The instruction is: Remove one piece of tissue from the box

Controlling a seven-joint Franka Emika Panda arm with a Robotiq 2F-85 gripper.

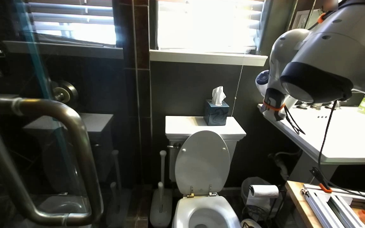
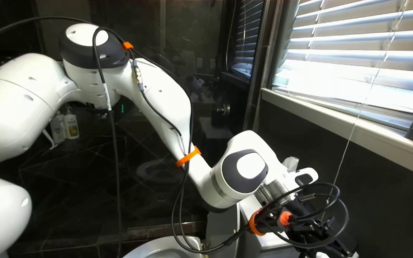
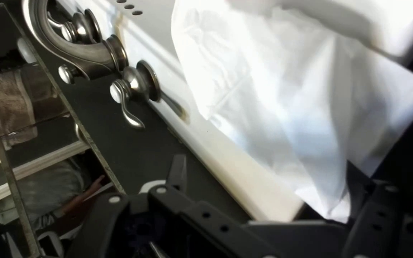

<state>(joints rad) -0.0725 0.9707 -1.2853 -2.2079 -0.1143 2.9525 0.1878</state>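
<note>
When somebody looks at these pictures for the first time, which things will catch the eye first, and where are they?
Probably the large crumpled white tissue, which covers much of the wrist view's right half. Next, the white robot arm, arched across much of an exterior view. Then the blue-grey box on the toilet tank, with another tissue standing out of its top.

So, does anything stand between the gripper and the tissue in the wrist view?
Nothing visible does. In the wrist view the gripper is open, and the tissue comes down beside the finger at picture right, with no object seen between. Whether they touch, I cannot tell.
</note>
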